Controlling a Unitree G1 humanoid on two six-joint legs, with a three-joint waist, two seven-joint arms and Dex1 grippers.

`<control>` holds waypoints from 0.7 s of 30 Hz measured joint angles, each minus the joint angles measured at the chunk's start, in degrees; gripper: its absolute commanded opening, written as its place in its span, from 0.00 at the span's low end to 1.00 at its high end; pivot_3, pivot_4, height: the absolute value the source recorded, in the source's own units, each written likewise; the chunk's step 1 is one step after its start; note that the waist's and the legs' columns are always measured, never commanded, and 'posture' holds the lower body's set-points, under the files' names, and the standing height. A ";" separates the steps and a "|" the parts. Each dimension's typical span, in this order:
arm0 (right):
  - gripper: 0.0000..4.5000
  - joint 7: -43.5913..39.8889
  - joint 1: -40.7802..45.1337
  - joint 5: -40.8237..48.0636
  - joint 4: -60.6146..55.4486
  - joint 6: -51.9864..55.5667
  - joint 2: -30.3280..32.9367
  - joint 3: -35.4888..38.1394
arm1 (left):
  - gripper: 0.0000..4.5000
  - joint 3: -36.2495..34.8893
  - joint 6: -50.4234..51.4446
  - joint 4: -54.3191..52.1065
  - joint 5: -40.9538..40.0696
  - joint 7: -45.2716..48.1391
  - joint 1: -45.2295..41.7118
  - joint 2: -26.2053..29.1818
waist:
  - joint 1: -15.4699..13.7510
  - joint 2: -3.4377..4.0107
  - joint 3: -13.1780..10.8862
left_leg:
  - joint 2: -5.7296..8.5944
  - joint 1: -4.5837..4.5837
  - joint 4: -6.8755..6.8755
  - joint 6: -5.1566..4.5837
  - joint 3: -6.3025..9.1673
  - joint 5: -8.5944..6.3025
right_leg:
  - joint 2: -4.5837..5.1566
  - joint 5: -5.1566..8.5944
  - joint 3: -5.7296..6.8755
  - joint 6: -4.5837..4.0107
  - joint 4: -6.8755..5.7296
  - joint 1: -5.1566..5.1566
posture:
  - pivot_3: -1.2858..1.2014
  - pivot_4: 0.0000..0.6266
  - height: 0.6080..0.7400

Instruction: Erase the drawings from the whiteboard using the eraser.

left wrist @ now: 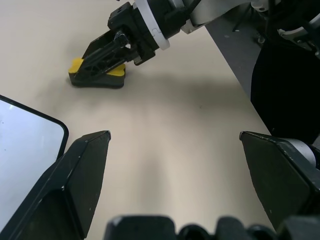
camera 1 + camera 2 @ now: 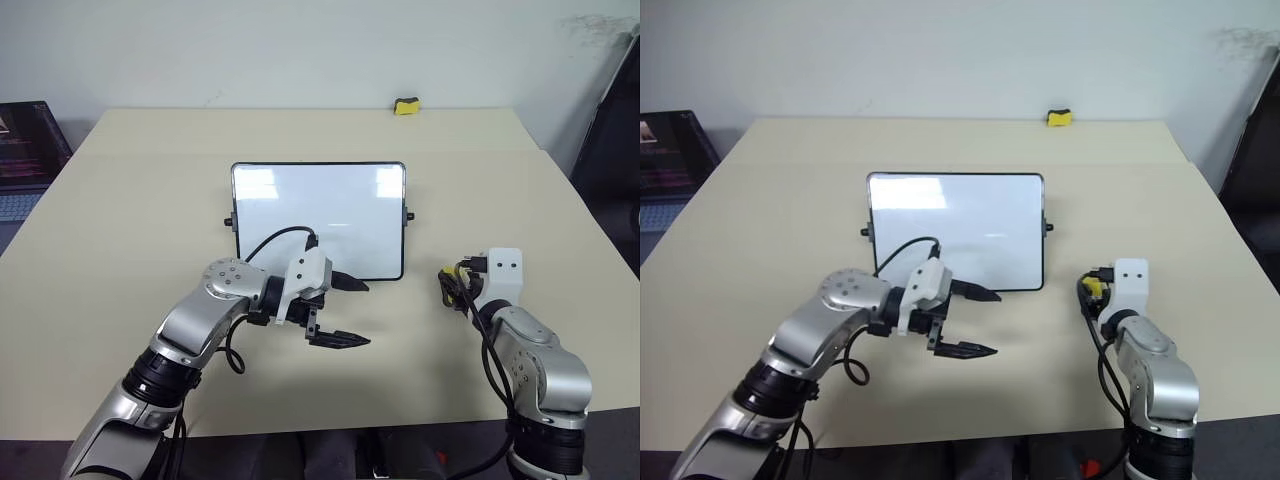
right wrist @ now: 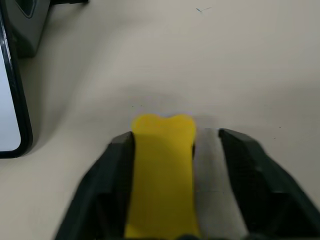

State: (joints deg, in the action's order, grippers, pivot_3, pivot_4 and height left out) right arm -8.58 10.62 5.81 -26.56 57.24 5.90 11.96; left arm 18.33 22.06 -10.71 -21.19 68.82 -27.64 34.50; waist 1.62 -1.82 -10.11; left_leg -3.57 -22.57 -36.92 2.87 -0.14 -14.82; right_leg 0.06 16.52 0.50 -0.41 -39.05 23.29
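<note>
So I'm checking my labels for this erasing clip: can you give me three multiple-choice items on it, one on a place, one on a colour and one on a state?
1. Where does the eraser lie?
A. On the whiteboard
B. On the table, to the right of the whiteboard
C. At the table's far edge

2. What colour is the eraser's top?
A. Red
B. Blue
C. Yellow

3. How is the left gripper?
A. Open and empty
B. Shut on the eraser
C. Shut on the board's frame

Answers:
1. B, since the eraser rests on the tabletop beside the board, between the fingers of the right gripper.
2. C, since the right wrist view shows a bright yellow top.
3. A, since its fingers stand wide apart with nothing between them.
</note>
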 measured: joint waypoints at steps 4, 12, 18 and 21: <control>0.99 0.31 0.20 0.11 0.64 -0.92 0.25 0.03 | 1.00 -0.21 0.03 -0.23 0.01 -0.99 0.72 0.01 | 0.00 0.00 0.00 | 0.00 0.00 0.00 0.00 0.00 0.00 | 0.00 0.00 -0.01 0.00 0.00 0.00 | 0.52 0.24 1.00; 0.99 -1.45 1.43 4.58 0.18 -7.24 -1.22 0.20 | 1.00 -5.58 2.42 -3.36 -0.77 -7.41 5.71 0.19 | 0.11 0.00 0.00 | -0.05 0.02 0.00 0.00 0.03 0.00 | -0.01 0.00 0.01 0.00 -0.02 0.00 | 0.52 0.24 1.00; 0.99 -3.20 1.27 4.19 0.04 -18.59 0.03 -4.90 | 1.00 -19.49 10.24 -11.99 -6.44 -19.61 14.88 -1.03 | 0.28 0.00 0.00 | -0.06 0.03 -0.02 0.00 -0.01 -0.01 | 0.02 -0.01 -0.06 0.00 -0.01 0.00 | 0.52 0.24 1.00; 0.99 -2.43 1.23 0.13 4.13 -29.17 0.95 -7.77 | 1.00 -27.38 11.93 -16.35 -6.79 -29.40 20.43 -4.44 | 0.08 -0.02 0.03 | -0.06 0.07 -0.03 0.00 0.00 0.00 | 0.02 -0.01 -0.03 0.00 -0.03 -0.02 | 0.52 0.24 1.00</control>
State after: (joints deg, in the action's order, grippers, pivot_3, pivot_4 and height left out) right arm -11.01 11.86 5.94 -22.43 28.07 6.85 4.18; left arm -9.05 33.99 -27.06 -27.98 39.42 -7.21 30.06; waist 1.70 -1.84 -10.08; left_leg -3.63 -22.50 -36.95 2.87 -0.14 -14.83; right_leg 0.09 16.51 0.48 -0.41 -39.09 23.27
